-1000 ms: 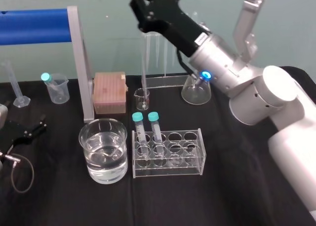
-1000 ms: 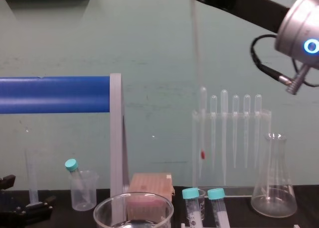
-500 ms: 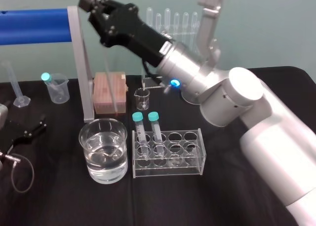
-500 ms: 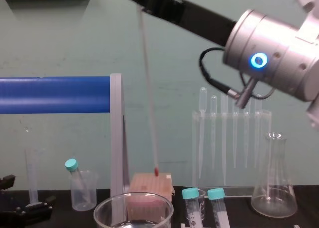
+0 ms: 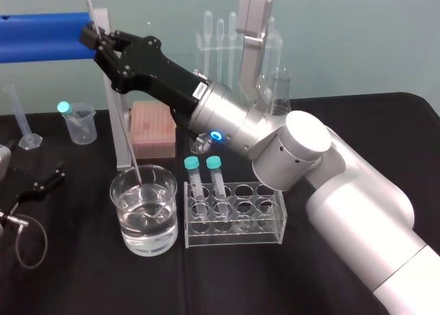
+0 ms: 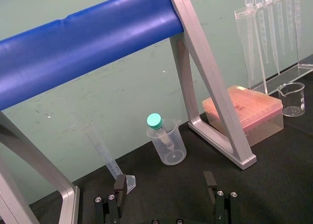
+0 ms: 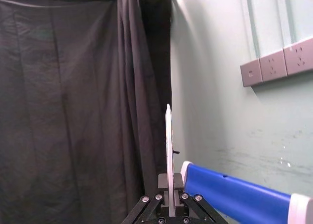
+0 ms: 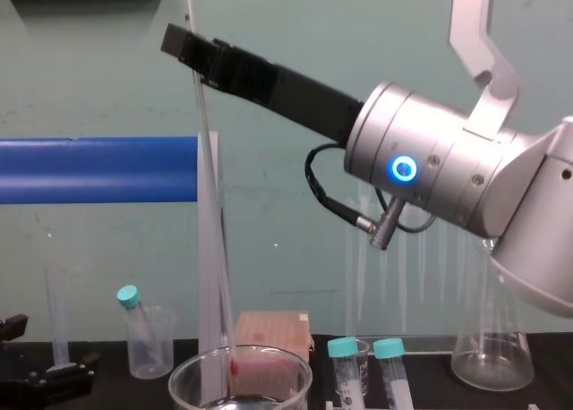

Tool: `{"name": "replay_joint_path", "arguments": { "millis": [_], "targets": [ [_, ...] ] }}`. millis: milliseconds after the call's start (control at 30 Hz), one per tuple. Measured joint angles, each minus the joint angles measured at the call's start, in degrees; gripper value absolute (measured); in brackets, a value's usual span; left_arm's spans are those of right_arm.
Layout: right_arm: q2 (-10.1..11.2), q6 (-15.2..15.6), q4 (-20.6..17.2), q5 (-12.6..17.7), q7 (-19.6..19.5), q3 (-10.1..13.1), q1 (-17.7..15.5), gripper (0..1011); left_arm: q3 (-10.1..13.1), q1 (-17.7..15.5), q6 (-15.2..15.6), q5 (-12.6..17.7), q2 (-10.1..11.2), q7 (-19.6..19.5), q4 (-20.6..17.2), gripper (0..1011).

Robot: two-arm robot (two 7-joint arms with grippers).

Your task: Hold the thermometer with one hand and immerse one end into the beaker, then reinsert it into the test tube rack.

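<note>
Overhead, the right gripper (image 5: 93, 36) has its fingers clamped on the upper part of the thermometer (image 8: 220, 249). The rod slants down, its red bulb (image 8: 235, 368) inside the beaker (image 5: 118, 215) (just below the rim), beside the test tube rack (image 5: 234, 222). The left gripper (image 6: 164, 199) sits at the tabletop's (image 5: 89, 287) left, fingers apart.

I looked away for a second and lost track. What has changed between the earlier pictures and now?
The right gripper, shut on the thermometer, swung from the pipette rack at the back toward the robot's left and lowered it; the red bulb now sits inside the beaker. The left gripper stayed parked, open, on the robot's left; the test tube rack did not move.
</note>
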Motion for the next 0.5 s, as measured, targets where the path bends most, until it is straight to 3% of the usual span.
{"name": "replay_joint_path", "arguments": {
  "millis": [500],
  "targets": [
    [-0.6, -3.8, 5.4, -1.6, 1.7, -0.6, -0.6, 53, 0.0, 0.0, 0.0, 0.0, 0.0, 0.0, 0.0, 1008]
  ]
}}
